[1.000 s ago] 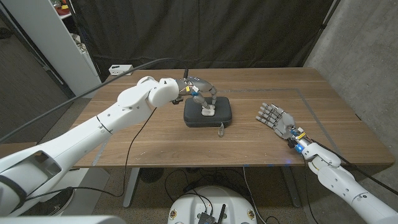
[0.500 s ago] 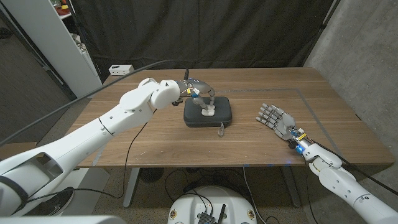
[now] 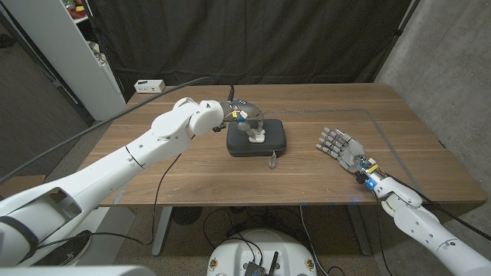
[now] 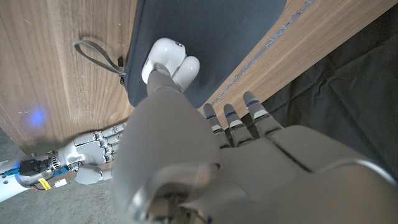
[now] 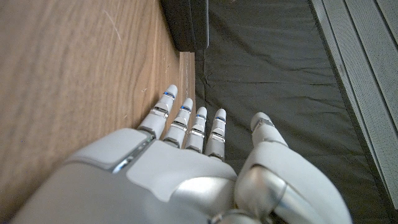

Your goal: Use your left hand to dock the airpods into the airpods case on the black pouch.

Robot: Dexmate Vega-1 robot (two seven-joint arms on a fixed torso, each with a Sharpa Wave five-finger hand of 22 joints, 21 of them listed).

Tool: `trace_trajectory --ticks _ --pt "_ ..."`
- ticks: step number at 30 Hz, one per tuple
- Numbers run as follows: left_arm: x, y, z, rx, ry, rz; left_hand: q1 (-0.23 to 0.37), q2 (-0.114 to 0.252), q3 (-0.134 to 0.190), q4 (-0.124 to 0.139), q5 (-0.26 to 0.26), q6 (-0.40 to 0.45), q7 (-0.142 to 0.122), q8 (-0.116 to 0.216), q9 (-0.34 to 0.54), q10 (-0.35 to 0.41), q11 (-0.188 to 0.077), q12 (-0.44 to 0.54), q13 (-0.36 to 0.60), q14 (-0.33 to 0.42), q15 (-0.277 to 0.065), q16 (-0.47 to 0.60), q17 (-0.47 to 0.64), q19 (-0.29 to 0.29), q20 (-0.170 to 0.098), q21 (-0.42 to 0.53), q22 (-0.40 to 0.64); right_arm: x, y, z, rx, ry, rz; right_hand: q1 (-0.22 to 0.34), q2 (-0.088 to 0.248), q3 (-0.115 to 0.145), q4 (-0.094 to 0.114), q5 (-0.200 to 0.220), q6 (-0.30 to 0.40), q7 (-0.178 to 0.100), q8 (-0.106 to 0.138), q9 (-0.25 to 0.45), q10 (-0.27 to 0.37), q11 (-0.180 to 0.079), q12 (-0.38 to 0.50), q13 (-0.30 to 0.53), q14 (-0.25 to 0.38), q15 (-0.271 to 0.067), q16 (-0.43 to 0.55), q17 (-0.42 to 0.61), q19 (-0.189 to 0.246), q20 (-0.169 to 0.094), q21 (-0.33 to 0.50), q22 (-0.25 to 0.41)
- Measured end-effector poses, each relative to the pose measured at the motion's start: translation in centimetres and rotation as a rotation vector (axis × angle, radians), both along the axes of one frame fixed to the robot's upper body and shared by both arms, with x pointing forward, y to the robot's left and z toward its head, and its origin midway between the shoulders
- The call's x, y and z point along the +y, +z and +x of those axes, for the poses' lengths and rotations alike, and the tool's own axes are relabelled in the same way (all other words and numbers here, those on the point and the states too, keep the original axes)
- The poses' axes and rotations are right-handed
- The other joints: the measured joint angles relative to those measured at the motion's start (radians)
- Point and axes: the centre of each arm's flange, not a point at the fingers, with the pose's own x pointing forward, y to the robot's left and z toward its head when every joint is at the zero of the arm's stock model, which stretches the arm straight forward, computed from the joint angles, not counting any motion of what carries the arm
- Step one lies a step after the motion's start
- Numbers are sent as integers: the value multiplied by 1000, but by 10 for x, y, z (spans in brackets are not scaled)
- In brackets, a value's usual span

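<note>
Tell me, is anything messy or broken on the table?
Nothing stands out. The black pouch lies flat on the wooden table, the white airpods case sits on it under the left hand, and the right hand waits apart.

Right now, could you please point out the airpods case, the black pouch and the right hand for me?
airpods case [image 4: 169, 59]: left wrist view, white rounded top.
black pouch [image 3: 275, 139]: head view, bare right part of its top.
right hand [image 3: 342, 146]: head view, middle of the hand.

No readable text — no labels, no numbers
</note>
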Motion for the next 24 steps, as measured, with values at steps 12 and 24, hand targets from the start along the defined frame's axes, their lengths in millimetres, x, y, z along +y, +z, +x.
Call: trace_trajectory --ticks 12,24 --pt "-1 -3 3 15 18 7 0 0 6 0 -12 -5 -5 18 24 0 0 0 5 0 0 0 0 0 0 0 0 -2 -3 -1 2 -2 9 -19 -1 -4 12 -5 5 5 0 0 0 0 0 0 0 0 0 5 0 0 0 0" --pt "2 -9 4 51 32 -31 -51 -13 -12 28 -36 -38 3 27 32 0 0 0 9 0 0 0 5 -8 -8 8 0 -4 -5 -2 3 0 9 -29 -2 0 17 -5 5 5 0 0 0 0 0 0 4 -4 0 2 0 0 0 0"
